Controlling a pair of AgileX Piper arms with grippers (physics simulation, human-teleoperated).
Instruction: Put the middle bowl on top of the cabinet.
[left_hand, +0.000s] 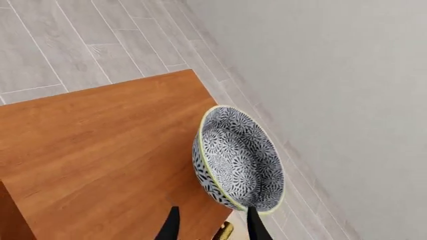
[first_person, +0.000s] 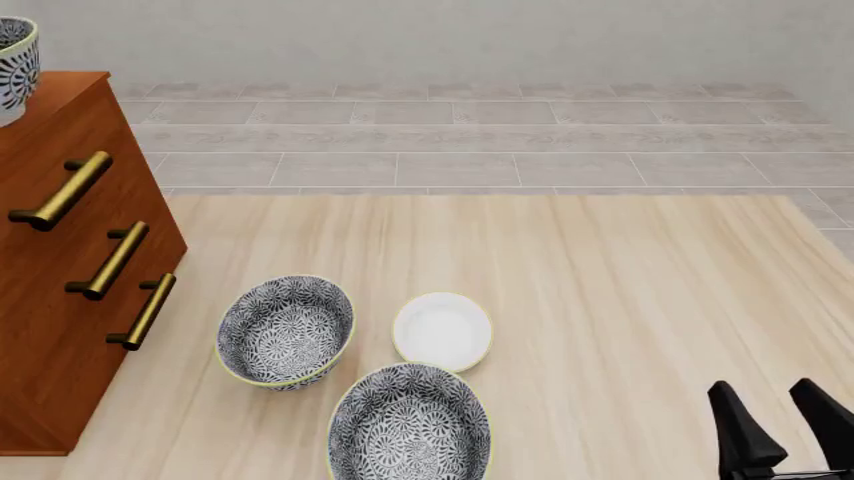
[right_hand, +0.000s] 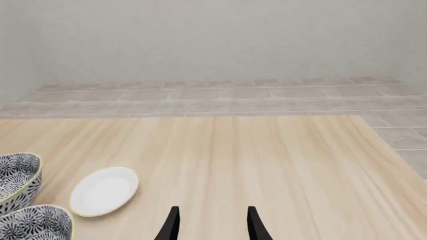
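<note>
The left tool (left_hand: 211, 227) shows only in its wrist view, two dark fingers spread wide with nothing between them; one fingertip (left_hand: 256, 225) sits just at the rim of the middle bowl (left_hand: 237, 159), and whether it touches cannot be told. That bowl rests on the top of the cabinet (left_hand: 93, 150) near a corner, its mouth open upward and empty; being round, it has no long axis. In the front view the same bowl is cut off at the upper left edge of the frame, above the cabinet's drawer fronts and three brass handles (first_person: 62, 190).

The right tool (first_person: 785, 420) hangs at the lower right of the front view, fingers apart and holding nothing, over the pale worktop (first_person: 614, 300). At lower centre-left stand two more patterned bowls, one (first_person: 286, 331) nearer the cabinet, another (first_person: 408, 424) at the bottom edge, with a white dish (first_person: 442, 331) just beside them; all three are empty
</note>
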